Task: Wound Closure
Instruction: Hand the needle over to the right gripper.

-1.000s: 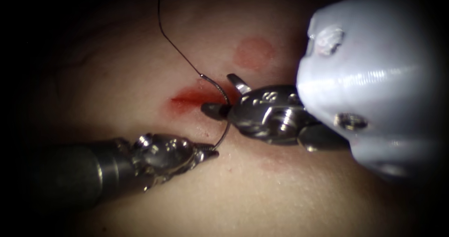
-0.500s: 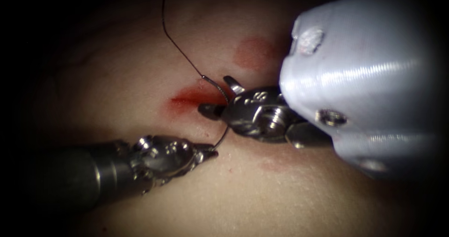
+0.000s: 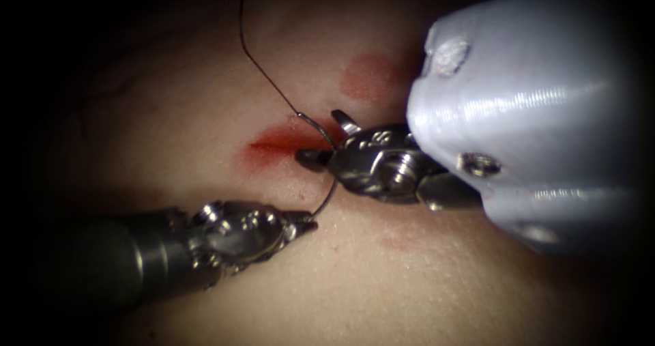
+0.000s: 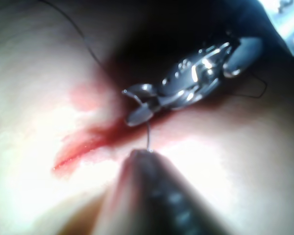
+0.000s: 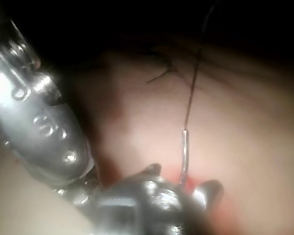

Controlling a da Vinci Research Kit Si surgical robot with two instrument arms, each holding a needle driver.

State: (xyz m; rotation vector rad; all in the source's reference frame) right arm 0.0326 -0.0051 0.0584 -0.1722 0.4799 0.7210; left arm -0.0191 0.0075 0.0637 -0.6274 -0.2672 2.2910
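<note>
Needle (image 3: 326, 156) arcs over cut (image 3: 286, 141): left tool (image 3: 310, 221) clamps tip, right tool (image 3: 321, 141) straddles mid-curve, jaws parted. Handover judged; needs firm grip.

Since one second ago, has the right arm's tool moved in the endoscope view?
Yes. The right tool has shifted slightly left relative to the round pink mark on the tissue.

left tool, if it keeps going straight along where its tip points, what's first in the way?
Likely the right tool. The left tool, shut on the needle near its point, aims up and right at it, just beyond the needle; depth is unclear.
</note>
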